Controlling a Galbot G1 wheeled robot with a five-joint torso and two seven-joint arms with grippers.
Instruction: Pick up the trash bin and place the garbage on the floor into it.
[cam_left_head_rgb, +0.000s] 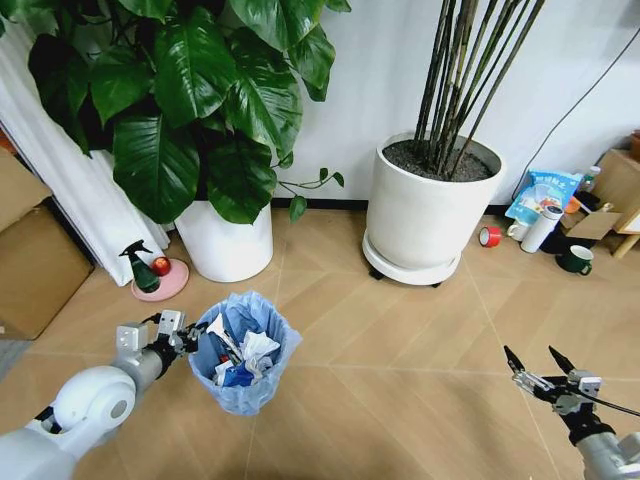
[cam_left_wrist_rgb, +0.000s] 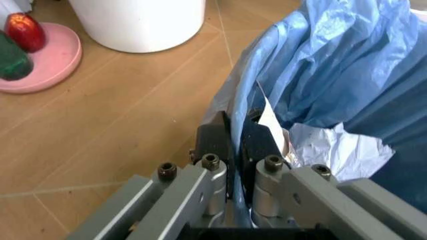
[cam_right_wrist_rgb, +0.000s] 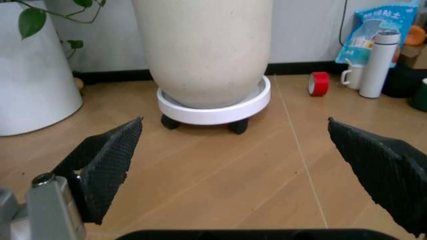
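While the left gripper (cam_left_head_rgb: 190, 338) pinches the bin's (cam_left_head_rgb: 243, 352) bag rim above the floor (cam_left_head_rgb: 400, 340), garbage (cam_left_head_rgb: 240, 358) lies inside; the right gripper (cam_left_head_rgb: 537, 363) hangs spread, holding nothing.

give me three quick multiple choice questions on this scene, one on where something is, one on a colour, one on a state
1. Where does the green spray bottle stand?
A. on a round pink dish
B. inside the bin
C. in the big white pot on casters

2. What colour is the crinkled plastic bag lining the small round trash bin?
A. black
B. light blue
C. yellow

3. How is the left hand?
A. wide open above the floor
B. shut on the bin's rim
C. holding the bottle

Answers: 1 A, the bottle sits on the dish beside a red object. 2 B, the bag overhangs the rim. 3 B, the left wrist view shows its fingers pinching the rim; the right hand hangs open.
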